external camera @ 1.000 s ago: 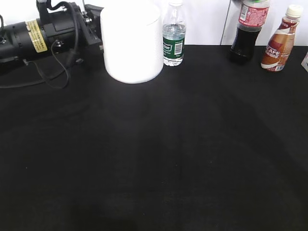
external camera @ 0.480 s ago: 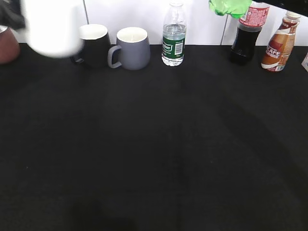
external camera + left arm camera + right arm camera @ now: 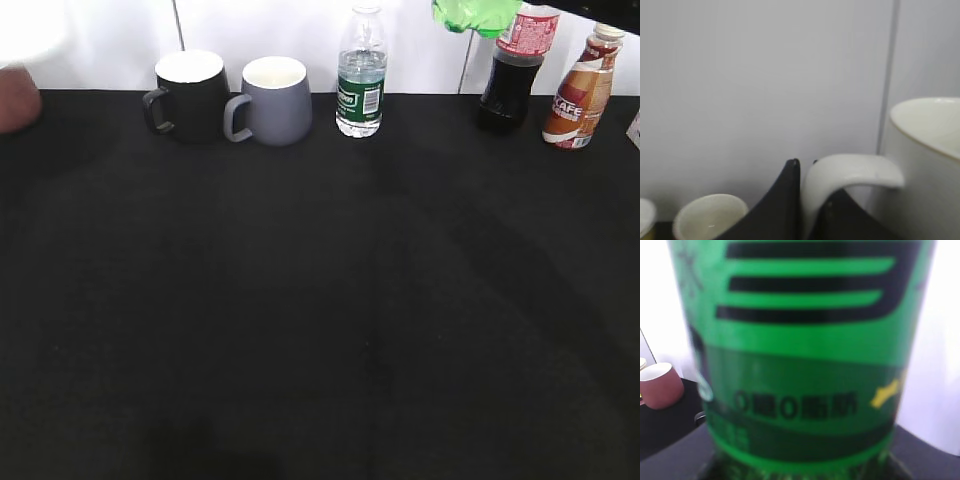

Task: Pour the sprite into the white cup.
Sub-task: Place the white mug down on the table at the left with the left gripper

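A black-clothed table (image 3: 320,300) carries a row along its far edge: a black mug (image 3: 187,95) touching a grey mug (image 3: 272,100), a clear water bottle (image 3: 361,72), a cola bottle (image 3: 515,68), a coffee bottle (image 3: 580,88).

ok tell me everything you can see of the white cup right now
The white cup is a glossy white ceramic mug, pale inside, with a loop handle. In the left wrist view it fills the right side, upright, rim at top, against a plain wall. The left end effector has its dark fingers closed on the handle, holding the cup up. In the exterior view only a blurred white patch shows at the top left corner, above the table. Whether anything is inside cannot be seen.
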Available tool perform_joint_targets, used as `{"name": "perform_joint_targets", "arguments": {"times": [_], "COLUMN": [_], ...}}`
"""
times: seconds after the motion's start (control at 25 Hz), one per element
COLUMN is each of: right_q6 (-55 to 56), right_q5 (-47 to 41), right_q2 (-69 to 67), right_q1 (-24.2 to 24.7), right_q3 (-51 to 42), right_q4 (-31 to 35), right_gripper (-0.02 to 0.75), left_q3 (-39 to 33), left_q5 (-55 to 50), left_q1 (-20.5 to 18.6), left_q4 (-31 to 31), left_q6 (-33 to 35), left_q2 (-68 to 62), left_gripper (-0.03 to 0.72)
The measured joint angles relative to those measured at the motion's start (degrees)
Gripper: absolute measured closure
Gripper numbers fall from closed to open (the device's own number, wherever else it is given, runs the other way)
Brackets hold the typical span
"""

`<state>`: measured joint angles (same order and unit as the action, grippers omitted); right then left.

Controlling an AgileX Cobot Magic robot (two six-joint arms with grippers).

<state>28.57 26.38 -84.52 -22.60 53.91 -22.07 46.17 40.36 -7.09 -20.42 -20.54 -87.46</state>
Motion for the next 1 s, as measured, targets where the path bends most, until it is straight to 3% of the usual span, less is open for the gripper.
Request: {"name": "perform_joint_targets", "arguments": {"times": [0.16,0.2,0.24,0.28,0.48,0.72,1.0], "right_q6": [1.1,1.4,1.6,2.0,3.4,3.5,6.1], "right_q5": [0.9,1.4,1.6,1.6,1.9,2.0,2.2], "right_q2": [0.0,0.0,0.0,0.0,0.0,0.0,0.0], "right_q1": [0.0,0.0,0.0,0.0,0.0,0.0,0.0], "right_q3": [0.0,0.0,0.0,0.0,0.0,0.0,0.0], "right_q4": [-0.2,-0.3,-0.4,-1.2,-4.6,-5.3,-9.4], "right_gripper": [0.359,0.359,0.359,0.359,0.359,0.359,0.359], "left_q3": [-6.1,-6.9,-9.0,-9.4,-9.7,-9.7,-9.7], "left_q5": [-0.4,0.9,5.5,6.9,10.1,23.2,24.1], "left_q1": [7.9,9.5,13.8,15.2,15.7,15.7,15.4], "left_q4": [28.2,32.2,41.1,43.3,43.6,43.5,43.9], "left_q6": [18.1,20.5,27.4,29.9,32.3,32.5,28.1], "left_q2": [3.4,3.4,3.4,3.4,-3.3,-14.5,-22.3], "left_gripper": [0.649,0.649,0.649,0.649,0.649,0.649,0.649]}}
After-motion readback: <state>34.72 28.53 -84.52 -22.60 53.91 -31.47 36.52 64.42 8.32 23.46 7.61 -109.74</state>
